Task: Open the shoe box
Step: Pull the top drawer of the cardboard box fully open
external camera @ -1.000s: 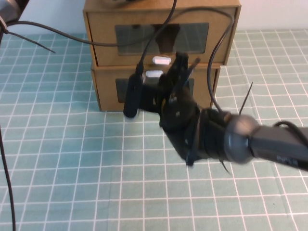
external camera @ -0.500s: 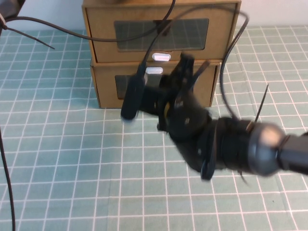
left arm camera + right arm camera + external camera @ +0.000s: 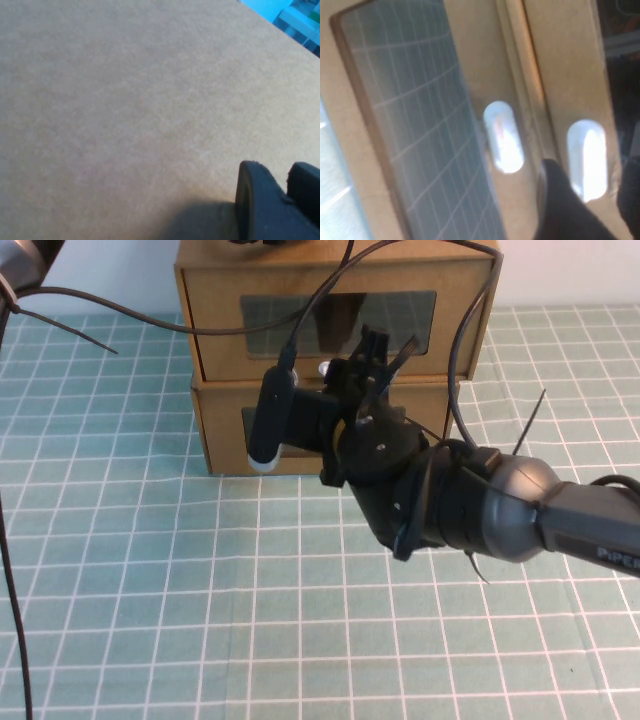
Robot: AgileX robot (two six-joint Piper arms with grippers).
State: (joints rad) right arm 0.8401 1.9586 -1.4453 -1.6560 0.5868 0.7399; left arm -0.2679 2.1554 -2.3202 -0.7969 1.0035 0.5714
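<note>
Two cardboard shoe boxes are stacked at the back, the upper box (image 3: 210, 320) on the lower box (image 3: 220, 430), each with a window front. Both look closed. My right gripper (image 3: 388, 348) is at their fronts, open. In the right wrist view the right gripper (image 3: 592, 175) has its fingers on either side of one white oval pull hole (image 3: 587, 145). A second pull hole (image 3: 503, 136) lies beside a window (image 3: 410, 125). I cannot tell which box each hole belongs to. My left gripper (image 3: 287, 172) rests on a plain cardboard surface (image 3: 125, 100), fingers nearly together.
The teal grid mat (image 3: 150, 570) covers the table around the boxes. Black cables (image 3: 150, 318) trail across the upper box's front. The right arm's camera housing (image 3: 270, 425) hangs in front of the lower box's window. The right arm (image 3: 500, 510) reaches in from the right.
The right gripper's fingers have stayed apart. The right arm swung a little right and down, then back up toward the box fronts. The boxes have stayed put.
</note>
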